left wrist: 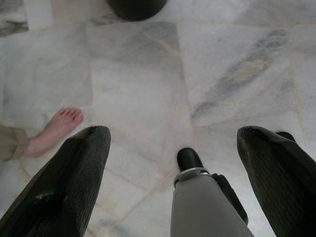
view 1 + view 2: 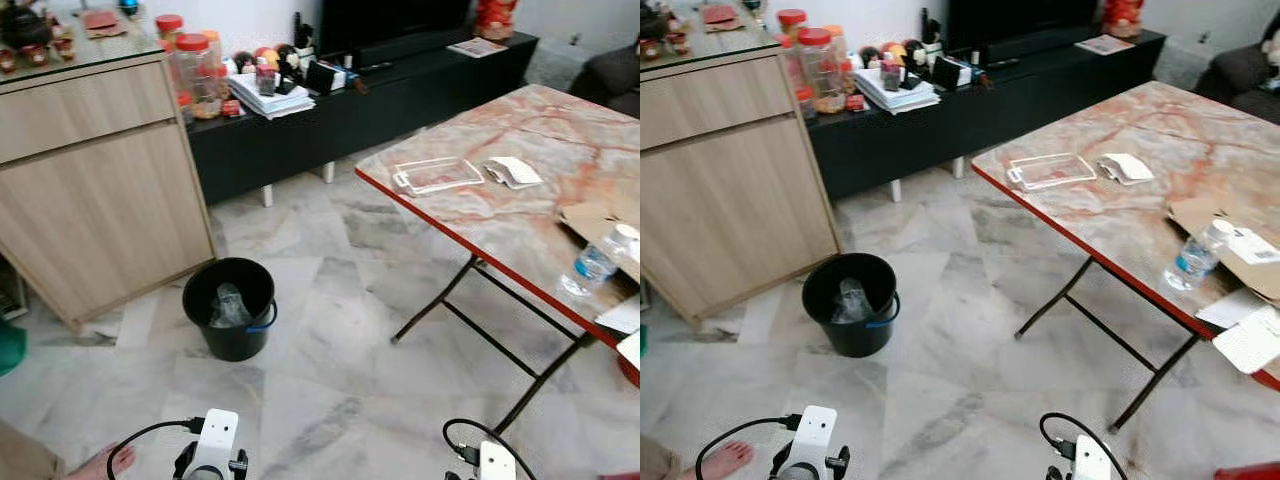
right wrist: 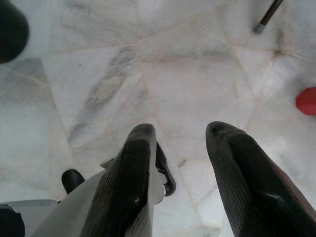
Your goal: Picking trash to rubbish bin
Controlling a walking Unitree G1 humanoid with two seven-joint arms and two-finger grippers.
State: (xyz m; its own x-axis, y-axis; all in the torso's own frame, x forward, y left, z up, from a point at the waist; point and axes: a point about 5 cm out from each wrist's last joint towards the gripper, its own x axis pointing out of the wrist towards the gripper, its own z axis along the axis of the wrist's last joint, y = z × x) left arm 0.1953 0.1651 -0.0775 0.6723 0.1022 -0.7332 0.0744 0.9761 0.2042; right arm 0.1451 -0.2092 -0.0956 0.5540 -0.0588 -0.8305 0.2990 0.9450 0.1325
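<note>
Standing back from the bench (image 2: 480, 215), both arms hanging idle: left gripper (image 1: 173, 163) fingers wide, right gripper (image 3: 180, 163) fingers narrower, nothing held; black bin (image 2: 229, 307) lower left on floor, plastic bottle (image 2: 597, 262) at right bench edge, likely next pickup

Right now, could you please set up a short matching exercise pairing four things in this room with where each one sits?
Things:
1. black bin
2. water bottle
3. clear plastic tray
4. red-lidded jars

Places:
A. on the low black cabinet, next to the wooden cupboard
B. on the marble floor in front of the wooden cupboard
C. upright near the table's front red edge
D. flat on the table, beside a folded white packet

Pairs: 1-B, 2-C, 3-D, 4-A
</note>
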